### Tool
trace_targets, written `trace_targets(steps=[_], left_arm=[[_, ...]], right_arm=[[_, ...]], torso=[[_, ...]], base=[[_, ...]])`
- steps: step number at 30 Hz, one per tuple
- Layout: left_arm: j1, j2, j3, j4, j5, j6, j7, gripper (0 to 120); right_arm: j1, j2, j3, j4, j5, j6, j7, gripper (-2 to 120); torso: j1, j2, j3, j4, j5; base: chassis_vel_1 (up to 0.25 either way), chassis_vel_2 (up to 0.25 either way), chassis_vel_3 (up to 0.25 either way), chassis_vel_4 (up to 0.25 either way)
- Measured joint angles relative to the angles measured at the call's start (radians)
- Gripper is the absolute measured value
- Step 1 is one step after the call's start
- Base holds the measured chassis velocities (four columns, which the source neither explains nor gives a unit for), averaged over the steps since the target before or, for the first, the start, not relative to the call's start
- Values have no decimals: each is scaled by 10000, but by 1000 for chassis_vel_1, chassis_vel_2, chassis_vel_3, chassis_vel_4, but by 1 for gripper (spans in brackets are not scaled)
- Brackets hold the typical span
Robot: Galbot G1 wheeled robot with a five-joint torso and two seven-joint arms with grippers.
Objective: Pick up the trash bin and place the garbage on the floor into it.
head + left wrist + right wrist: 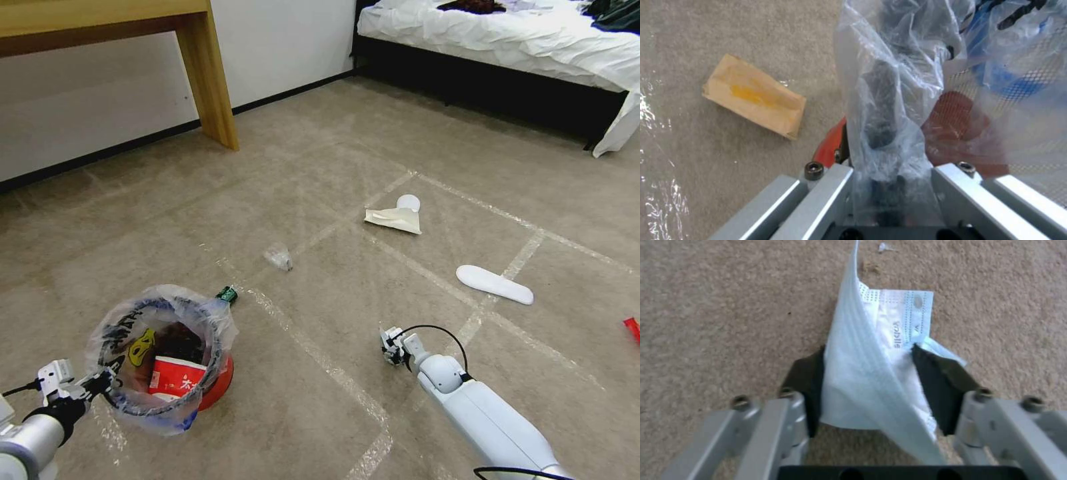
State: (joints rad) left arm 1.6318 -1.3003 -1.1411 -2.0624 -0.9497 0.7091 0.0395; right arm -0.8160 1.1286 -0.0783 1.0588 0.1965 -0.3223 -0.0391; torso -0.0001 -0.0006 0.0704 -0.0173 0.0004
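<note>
Holding the rim of the trash bin [200, 380] at the lower left of the head view, the left gripper [100, 381] is clamped on the edge together with the clear bag liner [127, 333]. The bin is red, it leans a little, and a red and white paper cup [175, 379] lies inside it. In the left wrist view the dark fingers [878, 110] are wrapped in the plastic film of the liner, and a tan paper bag [754, 96] lies flat on the carpet [693, 40] just beside the bin.

Behind the bin, a small bottle with a green label [227, 294] pokes out next to the rim. More to the middle of the head view, a crumpled clear wrapper [279, 257] rests on a tape line. Further up, a beige paper piece [393, 219] lies touching a small white round lid [409, 202].

At the lower middle right, the right gripper [390, 347] hangs above the floor [333, 167]. In the right wrist view its black fingers [933, 373] are closing on both sides of a light blue face mask [876, 373], which is folded and lies on the carpet between them.

To the right, a white shoe insole [494, 284] lies across a tape line, and a red wrapper [633, 328] shows at the right edge.
</note>
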Motion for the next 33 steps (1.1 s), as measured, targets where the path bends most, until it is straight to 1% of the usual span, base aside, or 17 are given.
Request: trace_targets(steps=[2, 3, 4, 5, 7, 8, 10, 12, 19, 21, 22, 25, 26, 29, 30, 32, 33], left_arm=[[-16, -2, 25, 17, 13, -5, 4, 1], [-16, -2, 25, 17, 13, -5, 4, 1], [-26, 14, 29, 30, 17, -7, 4, 1], [-26, 14, 29, 30, 17, -7, 4, 1], [-39, 49, 30, 41, 16, -13, 5, 1], [-39, 49, 30, 41, 16, -13, 5, 1], [-54, 63, 34, 58, 15, -16, 8, 1], [-60, 72, 43, 62, 15, -17, 8, 1], [-102, 163, 97, 23, -44, -16, 7, 1], [-143, 233, 146, -17, -130, 2, -8, 1], [-143, 233, 146, -17, -130, 2, -8, 1], [-262, 497, 255, -62, -322, 48, -89, 1], [-262, 497, 255, -62, -322, 48, -89, 1], [-437, 987, 366, -97, -662, 134, -216, 1], [-437, 987, 366, -97, -662, 134, -216, 1], [-507, 1597, 491, -94, -950, 214, -331, 1], [-507, 1597, 491, -94, -950, 214, -331, 1]], right_arm=[[-68, 3, 31, -7, -23, 82, -2, 36], [-68, 3, 31, -7, -23, 82, -2, 36], [-123, -16, 75, 18, -23, 103, 14, 29], [-123, -16, 75, 18, -23, 103, 14, 29], [-216, -116, 133, 142, 0, 97, 68, 17], [-216, -116, 133, 142, 0, 97, 68, 17], [-322, -215, 151, 294, 93, 91, 144, 6], [-370, -257, 159, 372, 171, 91, 194, 1], [-615, -552, 409, 1176, 820, 253, 385, 0], [-653, -712, 576, 1979, 1587, 497, 502, 0], [-653, -712, 576, 1979, 1587, 497, 502, 0], [-454, -1089, 602, 3559, 2976, 712, 790, 0], [-454, -1089, 602, 3559, 2976, 712, 790, 0], [-60, -1370, 425, 4988, 3848, 837, 995, 0], [-60, -1370, 425, 4988, 3848, 837, 995, 0], [485, -1521, 96, 6364, 4744, 1032, 1116, 0], [485, -1521, 96, 6364, 4744, 1032, 1116, 0]], torso=[[0, 0, 0, 4, 1], [0, 0, 0, 4, 1], [0, 0, 0, 4, 1], [0, 0, 0, 4, 1], [0, 0, 0, -7, -3], [0, 0, 0, -7, -3], [0, 0, 0, -8, -3], [0, 0, 0, -5, -3], [0, 0, 1, -5, -1], [0, 0, 1, -4, -2], [0, 0, 1, -4, -2], [0, 0, 1, 0, -4], [0, 0, 1, 0, -4], [0, -1, 1, -4, -1], [0, -1, 1, -4, -1], [0, 0, 1, -3, -4], [0, 0, 1, -3, -4]], base=[[0, 0, 0, 0], [0, 0, 0, 0], [0, 0, 0, 0], [0, 0, 0, 0], [0, 0, 0, 0], [0, 0, 0, 0], [0, 0, 0, 0], [0, 0, 0, 0], [0, 0, 0, 0], [0, 0, 0, 0], [0, 0, 0, 0], [0, 0, 0, 0], [0, 0, 0, 0], [0, 0, 0, 0], [0, 0, 0, 0], [0, 0, 0, 0], [0, 0, 0, 0]])
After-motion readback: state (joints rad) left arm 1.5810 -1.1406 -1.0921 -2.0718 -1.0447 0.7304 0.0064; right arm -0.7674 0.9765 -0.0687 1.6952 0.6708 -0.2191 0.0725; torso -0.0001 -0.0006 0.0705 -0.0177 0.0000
